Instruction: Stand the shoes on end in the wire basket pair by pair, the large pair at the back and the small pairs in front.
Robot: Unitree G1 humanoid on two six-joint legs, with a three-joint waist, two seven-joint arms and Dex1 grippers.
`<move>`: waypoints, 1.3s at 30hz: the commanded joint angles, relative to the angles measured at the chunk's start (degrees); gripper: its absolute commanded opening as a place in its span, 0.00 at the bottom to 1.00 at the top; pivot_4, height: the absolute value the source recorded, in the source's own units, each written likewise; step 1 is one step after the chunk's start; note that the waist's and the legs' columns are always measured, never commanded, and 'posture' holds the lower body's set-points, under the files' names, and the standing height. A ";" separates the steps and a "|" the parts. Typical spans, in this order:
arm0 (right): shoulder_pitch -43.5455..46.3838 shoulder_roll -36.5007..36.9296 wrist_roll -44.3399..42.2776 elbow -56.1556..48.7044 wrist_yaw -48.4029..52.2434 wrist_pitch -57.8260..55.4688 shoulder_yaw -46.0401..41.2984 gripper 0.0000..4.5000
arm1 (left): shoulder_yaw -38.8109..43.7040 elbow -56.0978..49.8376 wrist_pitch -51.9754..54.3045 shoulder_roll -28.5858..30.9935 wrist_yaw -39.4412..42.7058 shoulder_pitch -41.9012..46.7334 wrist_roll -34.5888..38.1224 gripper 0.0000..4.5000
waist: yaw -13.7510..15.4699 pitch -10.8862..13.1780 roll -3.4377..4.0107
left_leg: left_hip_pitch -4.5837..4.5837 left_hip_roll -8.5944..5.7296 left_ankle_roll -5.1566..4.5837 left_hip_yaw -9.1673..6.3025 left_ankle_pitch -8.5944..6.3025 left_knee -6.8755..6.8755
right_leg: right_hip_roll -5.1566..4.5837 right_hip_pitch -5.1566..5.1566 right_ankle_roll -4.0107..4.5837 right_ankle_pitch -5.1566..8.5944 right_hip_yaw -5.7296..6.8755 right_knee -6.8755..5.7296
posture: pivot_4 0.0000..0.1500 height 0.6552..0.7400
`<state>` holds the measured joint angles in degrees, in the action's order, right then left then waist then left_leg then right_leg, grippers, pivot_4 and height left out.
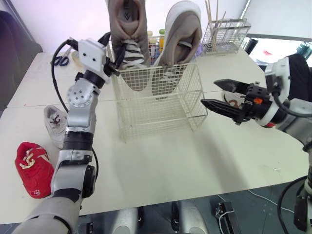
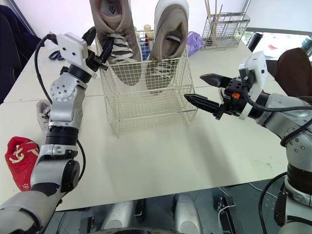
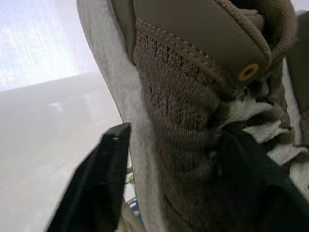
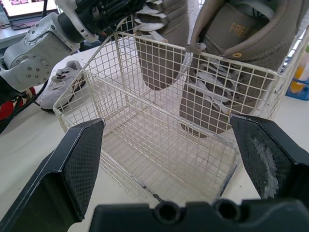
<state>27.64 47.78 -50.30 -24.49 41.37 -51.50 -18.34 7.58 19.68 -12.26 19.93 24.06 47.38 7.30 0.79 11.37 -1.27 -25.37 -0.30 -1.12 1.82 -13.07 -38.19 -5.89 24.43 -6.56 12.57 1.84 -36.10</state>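
A small red shoe lies on the counter at the near left. A small grey shoe lies just behind it. The right gripper is wide open beside the wire basket. At the basket's back, the left big shoe and the right big shoe stand toe down. They are brown with white laces. The left gripper is letting go of the left big shoe. The right wrist view shows orange letters on the right big shoe's tongue.
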 commanded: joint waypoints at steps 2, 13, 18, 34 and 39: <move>1.85 -0.23 0.23 0.06 -0.31 1.96 0.39 1.00 | 0.86 -10.74 6.92 1.38 -0.53 -3.69 2.44 0.90 | -0.06 0.00 0.00 | 0.00 0.00 0.00 -0.01 0.00 0.00 | 0.00 0.00 0.00 0.00 -0.01 0.00 | 1.00 1.00; 3.44 -1.74 2.48 3.24 1.08 4.57 4.63 1.00 | 3.38 -34.85 28.82 4.44 -1.46 -14.73 11.15 0.90 | -0.05 0.00 0.00 | -0.01 0.01 0.00 -0.04 0.00 0.00 | 0.00 0.00 0.01 0.01 -0.01 0.02 | 1.00 1.00; 3.52 -2.05 3.64 4.79 2.37 5.94 5.93 1.00 | 8.34 -42.57 39.93 4.34 -3.36 -17.86 21.12 0.90 | -0.08 0.00 0.00 | 0.01 0.01 0.00 -0.05 0.00 0.00 | 0.01 0.00 0.01 0.01 -0.01 0.00 | 1.00 1.00; 13.50 1.43 17.26 24.86 1.13 19.00 3.02 1.00 | 20.45 -59.01 68.35 24.77 -2.61 -30.86 70.25 0.95 | 0.22 0.00 0.02 | 0.03 -0.02 0.03 -0.08 0.01 0.00 | 0.04 -0.11 0.26 0.14 -0.05 0.14 | 1.00 1.00; 7.28 0.65 20.09 25.61 -6.67 21.45 -5.30 1.00 | 10.24 -66.20 65.19 21.29 -5.15 -32.85 73.56 0.95 | 0.11 -0.04 0.04 | 0.03 -0.02 0.05 -0.01 0.01 0.00 | 0.02 -0.15 0.38 0.10 -0.16 0.32 | 1.00 1.00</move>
<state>36.91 48.15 -31.01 2.60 36.96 -30.96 -19.87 19.98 -43.59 54.75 41.79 19.17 14.89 79.64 0.90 11.32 -1.23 -25.33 -0.31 -1.07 1.78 -13.05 -38.15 -5.86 24.28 -6.18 12.67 1.69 -35.79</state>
